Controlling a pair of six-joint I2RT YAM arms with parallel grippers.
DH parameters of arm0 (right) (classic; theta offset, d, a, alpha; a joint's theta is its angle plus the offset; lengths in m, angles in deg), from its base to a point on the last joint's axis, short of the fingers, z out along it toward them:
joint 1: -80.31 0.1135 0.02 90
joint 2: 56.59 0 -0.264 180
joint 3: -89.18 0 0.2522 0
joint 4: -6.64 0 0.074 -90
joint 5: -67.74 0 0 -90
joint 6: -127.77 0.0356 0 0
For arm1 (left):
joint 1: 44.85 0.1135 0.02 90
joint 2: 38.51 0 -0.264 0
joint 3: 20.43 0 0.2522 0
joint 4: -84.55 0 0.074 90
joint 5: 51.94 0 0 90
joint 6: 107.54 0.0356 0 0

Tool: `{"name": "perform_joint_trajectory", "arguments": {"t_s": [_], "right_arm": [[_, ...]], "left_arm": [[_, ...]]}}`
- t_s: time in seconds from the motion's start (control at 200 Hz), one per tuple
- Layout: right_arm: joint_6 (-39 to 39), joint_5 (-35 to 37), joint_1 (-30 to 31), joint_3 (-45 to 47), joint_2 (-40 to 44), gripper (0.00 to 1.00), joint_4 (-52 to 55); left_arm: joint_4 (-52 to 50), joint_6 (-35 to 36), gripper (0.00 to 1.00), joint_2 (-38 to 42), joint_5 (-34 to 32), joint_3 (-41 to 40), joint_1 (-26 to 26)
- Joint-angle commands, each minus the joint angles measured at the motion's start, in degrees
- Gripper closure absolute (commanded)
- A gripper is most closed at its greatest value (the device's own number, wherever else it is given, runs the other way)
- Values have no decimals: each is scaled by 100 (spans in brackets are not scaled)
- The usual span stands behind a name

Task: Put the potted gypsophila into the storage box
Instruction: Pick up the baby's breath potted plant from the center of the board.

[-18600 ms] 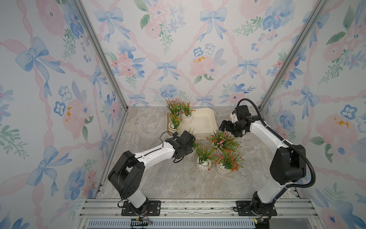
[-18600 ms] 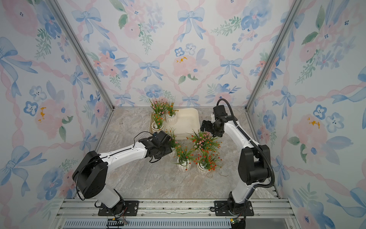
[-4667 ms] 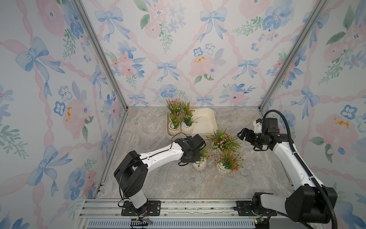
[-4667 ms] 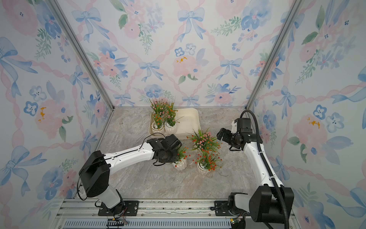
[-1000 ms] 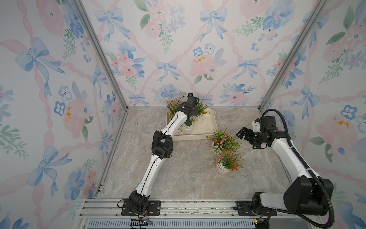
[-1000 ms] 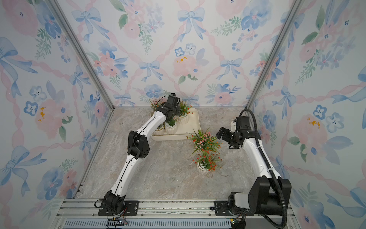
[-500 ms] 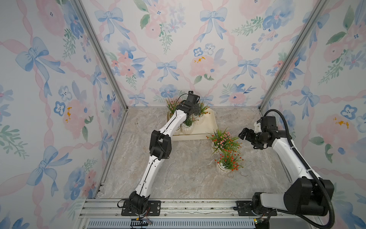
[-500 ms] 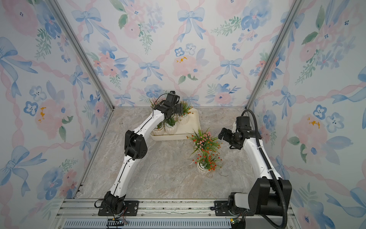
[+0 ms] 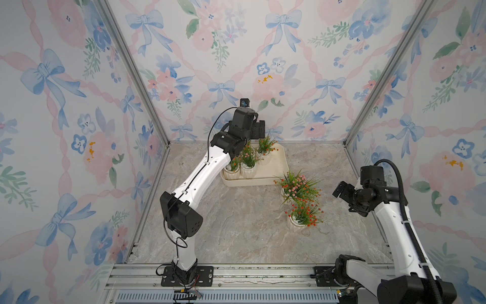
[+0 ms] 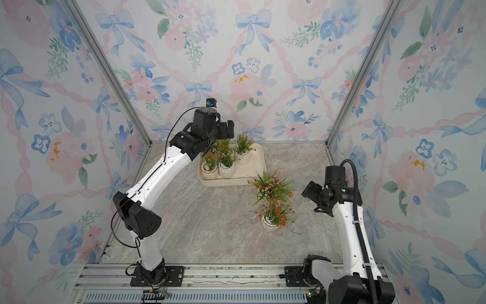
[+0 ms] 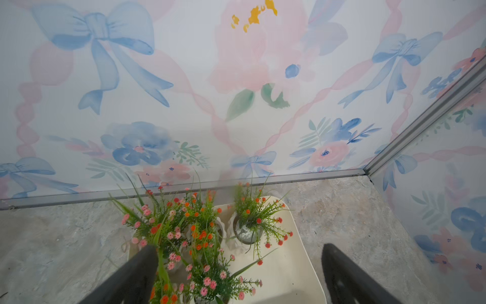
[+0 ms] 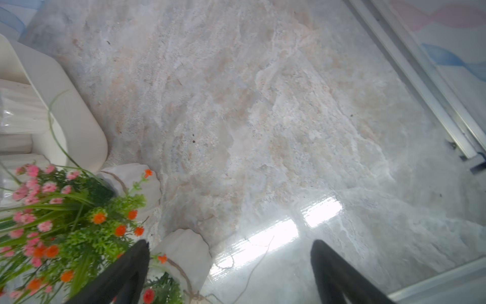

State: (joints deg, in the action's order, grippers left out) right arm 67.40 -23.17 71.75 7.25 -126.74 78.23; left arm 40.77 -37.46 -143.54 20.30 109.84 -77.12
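The left pincer hangs with its fingers spread wide and nothing between them, above the storage box. Directly beneath it a cluster of potted gypsophila stands upright inside the box, crowded toward the arm's side. The right pincer is likewise spread and grips nothing, well above the table. Just ahead of it two more pots stand outside the box. A pink-flowered pot is just beside the box's corner, and an orange-flowered pot is close beside that one.
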Motion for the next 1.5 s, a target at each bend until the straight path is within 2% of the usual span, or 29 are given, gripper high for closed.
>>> {"name": "perform_joint_trajectory", "arguments": {"t_s": [0.0, 0.14, 0.295, 0.51, 0.74, 1.215, 1.305, 1.5], "right_arm": [[200, 248, -19, 500, 58, 3, 331], [123, 110, 127, 1095, 156, 2, 9], [-24, -16, 688, 1429, 259, 0, -216], [-73, -223, 1393, 1551, 131, 0, -448], [77, -322, 2016, 1391, 8, 1, -559], [131, -366, 2578, 1299, -510, 2, -873], [122, -360, 2613, 1297, -605, 6, -924], [96, -298, 2622, 1305, -711, 24, -985]], "left_arm": [[-57, -3, 2, 374, -190, -672, -7], [156, -211, 2, 1115, -186, -1769, 8], [386, -258, 2, 1911, -26, -2926, 103], [606, -337, 2, 2516, 171, -3929, 338], [652, -357, 2, 2564, 378, -4215, 438], [762, -433, 2, 2627, 599, -4444, 486], [759, -442, 2, 2664, 615, -4483, 500], [766, -459, 2, 2717, 650, -4557, 538]]}}
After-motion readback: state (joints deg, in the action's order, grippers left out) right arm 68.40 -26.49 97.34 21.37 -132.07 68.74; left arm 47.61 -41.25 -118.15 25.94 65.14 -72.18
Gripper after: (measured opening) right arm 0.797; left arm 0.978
